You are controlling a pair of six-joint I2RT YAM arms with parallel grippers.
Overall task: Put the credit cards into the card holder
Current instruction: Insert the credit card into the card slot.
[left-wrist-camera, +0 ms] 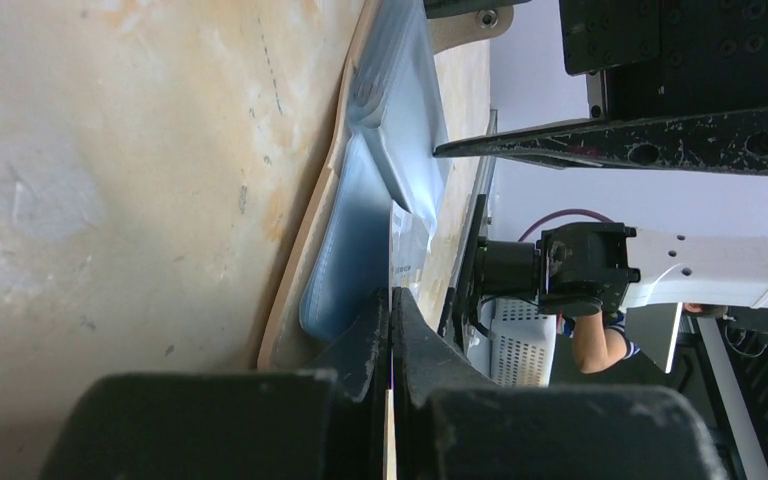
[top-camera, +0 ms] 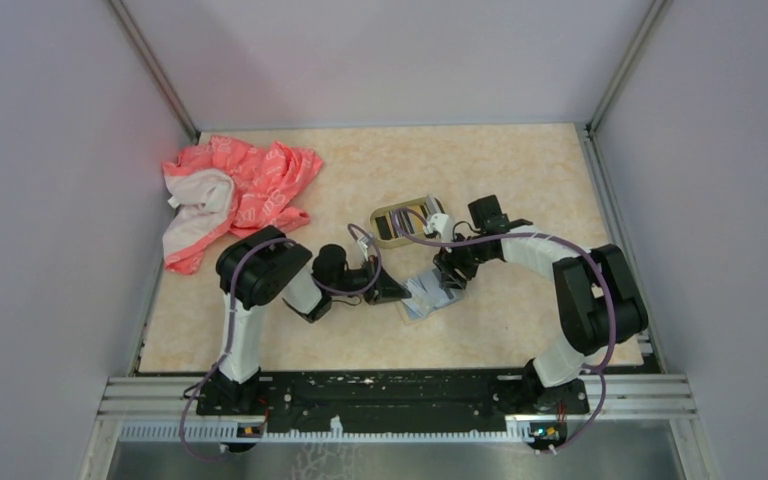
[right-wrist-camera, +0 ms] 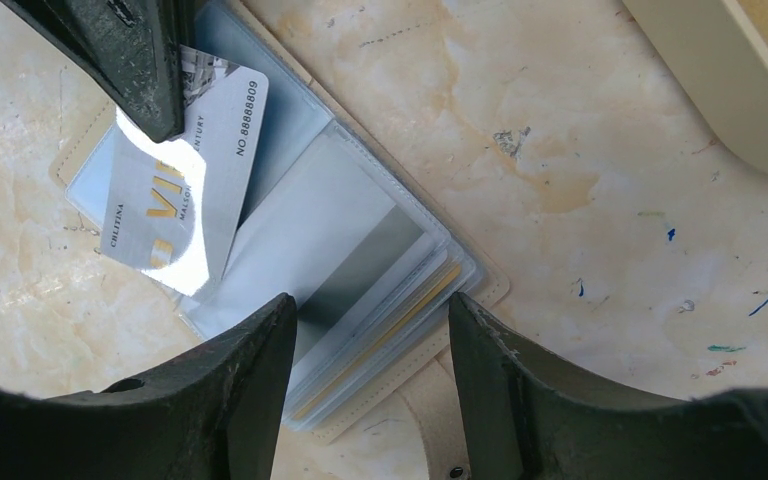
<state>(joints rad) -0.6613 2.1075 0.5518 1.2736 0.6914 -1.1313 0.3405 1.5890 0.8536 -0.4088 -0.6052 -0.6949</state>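
The card holder is an open tan booklet with clear plastic sleeves, lying flat mid-table; it lies left of centre in the right wrist view. My left gripper is shut on a silvery credit card at the booklet's left page. Its finger covers the card's upper corner. In the left wrist view the jaws pinch the thin card edge over the blue sleeves. My right gripper is open and empty, just above the booklet's right sleeve stack. A gold-rimmed tin with striped card edges stands behind.
A pink and white cloth lies bunched at the back left. A pale cream rounded edge crosses the right wrist view's top right corner. Grey walls close in the table on three sides.
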